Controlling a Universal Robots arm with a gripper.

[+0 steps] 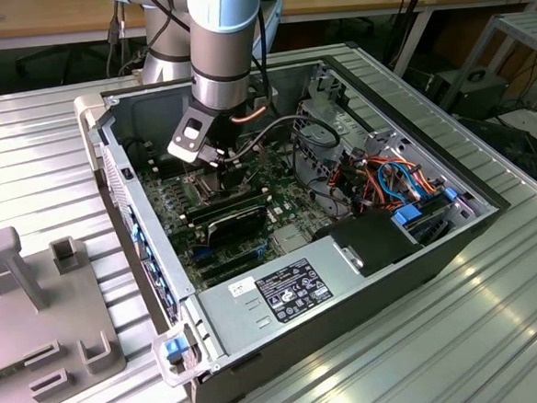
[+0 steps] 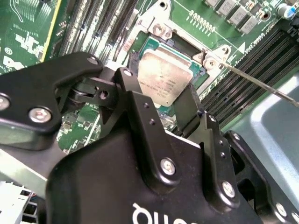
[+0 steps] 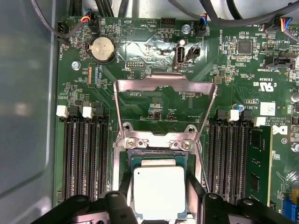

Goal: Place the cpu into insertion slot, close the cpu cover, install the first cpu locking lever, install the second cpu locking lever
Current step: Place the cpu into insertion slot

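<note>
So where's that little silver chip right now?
In the first wrist view the cpu lies at the insertion slot, right by the hand, flanked by black memory slots, the cpu cover swung open.

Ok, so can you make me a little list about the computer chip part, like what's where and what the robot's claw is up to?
place: inside an open computer case, on the green motherboard
cpu: silver square chip at the insertion slot; cannot tell if it is fully seated
cpu cover: open, lying back from the slot
gripper: down at the cpu
memory slots: long black rows on both sides of the slot
coin battery: round and silver, on the board beyond the cover
</note>
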